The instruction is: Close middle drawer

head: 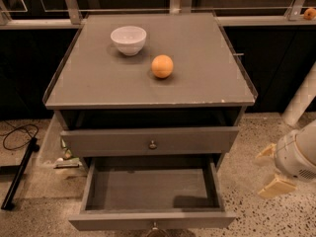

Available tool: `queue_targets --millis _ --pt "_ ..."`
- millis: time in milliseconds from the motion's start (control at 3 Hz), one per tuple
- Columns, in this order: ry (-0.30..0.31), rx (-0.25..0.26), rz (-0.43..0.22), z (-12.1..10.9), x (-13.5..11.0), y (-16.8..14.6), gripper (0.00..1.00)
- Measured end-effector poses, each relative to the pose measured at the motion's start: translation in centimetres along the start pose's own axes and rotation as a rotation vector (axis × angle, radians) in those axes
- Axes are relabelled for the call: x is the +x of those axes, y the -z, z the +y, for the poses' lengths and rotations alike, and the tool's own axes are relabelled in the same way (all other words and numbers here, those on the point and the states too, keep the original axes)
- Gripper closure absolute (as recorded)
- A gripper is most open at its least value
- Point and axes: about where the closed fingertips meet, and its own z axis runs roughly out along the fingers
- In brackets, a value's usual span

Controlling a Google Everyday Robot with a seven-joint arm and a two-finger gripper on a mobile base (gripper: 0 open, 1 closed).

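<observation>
The grey cabinet (pixel 148 90) stands in the middle of the camera view. Its middle drawer (pixel 150 220) is pulled far out toward me, and its inside shows empty. Its small round knob (pixel 154 226) sits at the picture's bottom edge. The uppermost drawer (pixel 148 141) with its knob (pixel 152 144) is above it, nearly shut. The lowest drawer is hidden under the open one. My gripper (pixel 270 172) hangs at the right, beside and apart from the open drawer. Its two cream fingers (pixel 276 186) are spread and hold nothing.
A white bowl (pixel 128 39) and an orange (pixel 162 66) sit on the cabinet top. A black cable and bar (pixel 19 167) lie on the speckled floor at the left. A white post (pixel 301 100) stands at the right, and a railing runs behind.
</observation>
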Motion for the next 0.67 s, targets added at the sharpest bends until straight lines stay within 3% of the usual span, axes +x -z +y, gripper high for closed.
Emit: queue_targets --millis 333,667 --pt "0.002 -0.005 -0.034 0.54 0.45 -2.56 0.66" --pt "0.002 -0.002 -0.034 0.49 0.44 -2.58 0.88"
